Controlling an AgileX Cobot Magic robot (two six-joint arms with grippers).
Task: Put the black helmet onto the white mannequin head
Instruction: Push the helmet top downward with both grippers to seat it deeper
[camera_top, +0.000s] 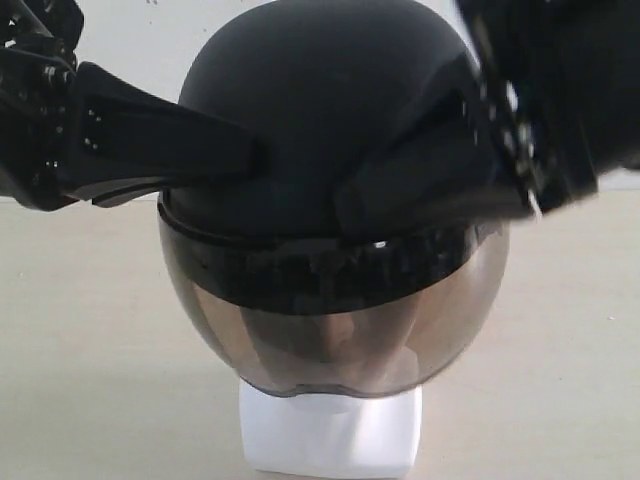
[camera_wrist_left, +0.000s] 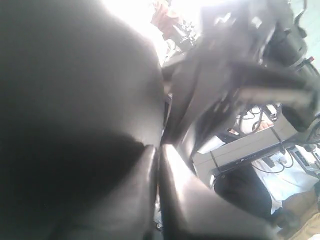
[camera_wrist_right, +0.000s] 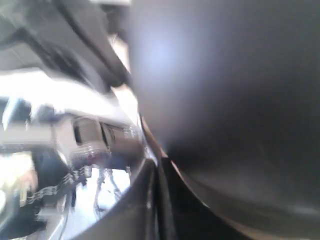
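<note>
The black helmet (camera_top: 330, 110) is sitting on top of the white mannequin head (camera_top: 330, 435), and the head is filling the inside of it. The dark see-through visor (camera_top: 230, 330) is hanging down over the face, which is showing dimly through it. Only the white blocky base is poking out under the helmet, and it is standing on the pale bench (camera_top: 80, 350), towards the near edge of what is showing. The helmet is sticking out wider than the base on both sides. Bare bench is showing on the left and on the right of the base. The left gripper (camera_top: 250, 155) is reaching in from the left with its tip lying on the helmet's round shell, just above the visor. Its two fingers are pressed together and holding nothing. The right gripper (camera_top: 350, 205) is leaning on the shell from the right, low down by the visor's top edge. Its fingers are looking closed together too, with nothing between them.
</note>
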